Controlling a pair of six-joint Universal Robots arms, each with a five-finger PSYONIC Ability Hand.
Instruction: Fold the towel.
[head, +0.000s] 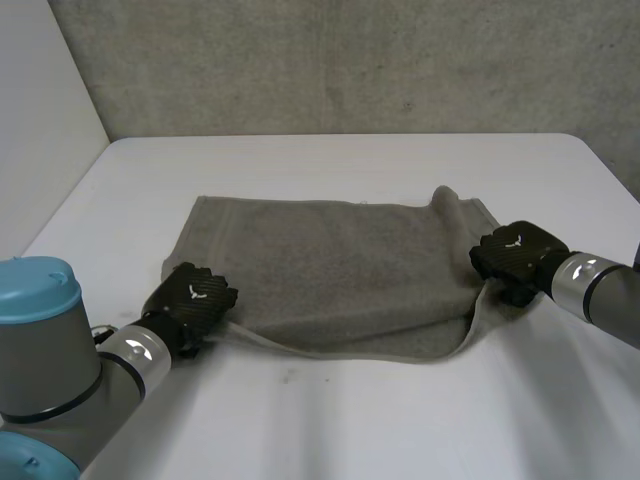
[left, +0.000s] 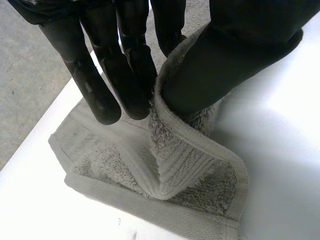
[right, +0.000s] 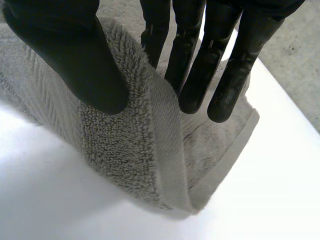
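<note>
A grey towel (head: 340, 270) lies spread on the white table (head: 350, 420), with its near edge slightly lifted. My left hand (head: 195, 295) is at the towel's near left corner. In the left wrist view, the left hand (left: 225, 55) pinches a raised fold of the towel (left: 175, 165) between thumb and fingers (left: 100, 85). My right hand (head: 515, 255) is at the towel's right edge, near its near right corner. In the right wrist view, the right hand (right: 65, 50) holds the lifted towel edge (right: 125, 145) between thumb and fingers (right: 200, 65).
A grey concrete wall (head: 350, 60) runs behind the table's far edge. A pale wall (head: 40, 100) stands at the left. Bare tabletop lies in front of the towel and beyond its far edge.
</note>
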